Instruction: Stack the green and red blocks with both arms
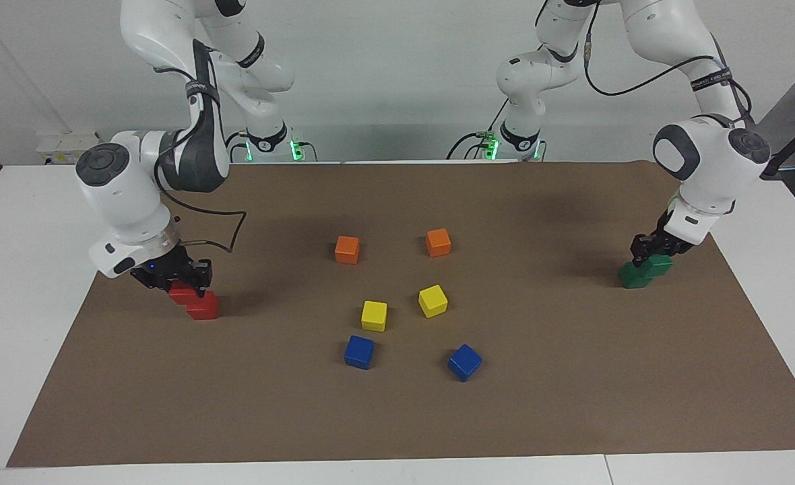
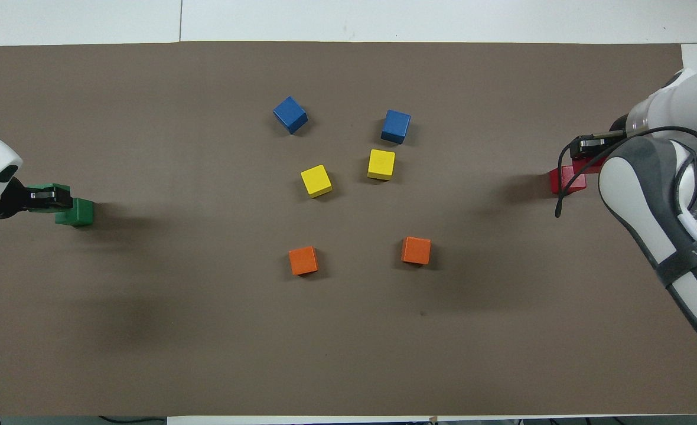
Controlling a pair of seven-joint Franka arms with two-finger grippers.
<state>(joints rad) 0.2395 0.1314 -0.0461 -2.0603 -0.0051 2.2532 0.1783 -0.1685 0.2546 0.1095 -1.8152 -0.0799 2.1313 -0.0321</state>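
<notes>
My right gripper [image 1: 185,281] is shut on a red block [image 1: 178,294] and holds it well above the mat, against the second red block [image 1: 203,306], at the right arm's end of the table. My left gripper [image 1: 650,254] is shut on a green block [image 1: 663,265] and holds it slightly raised against the second green block [image 1: 633,276], at the left arm's end. In the overhead view the second red block [image 2: 566,180] and resting green block [image 2: 77,213] show beside the right gripper [image 2: 588,154] and left gripper [image 2: 50,198], which mostly cover the held blocks.
Two orange cubes [image 1: 347,249] [image 1: 438,242], two yellow cubes [image 1: 374,315] [image 1: 432,300] and two blue cubes [image 1: 359,351] [image 1: 464,362] lie in the middle of the brown mat [image 1: 573,404], apart from both grippers.
</notes>
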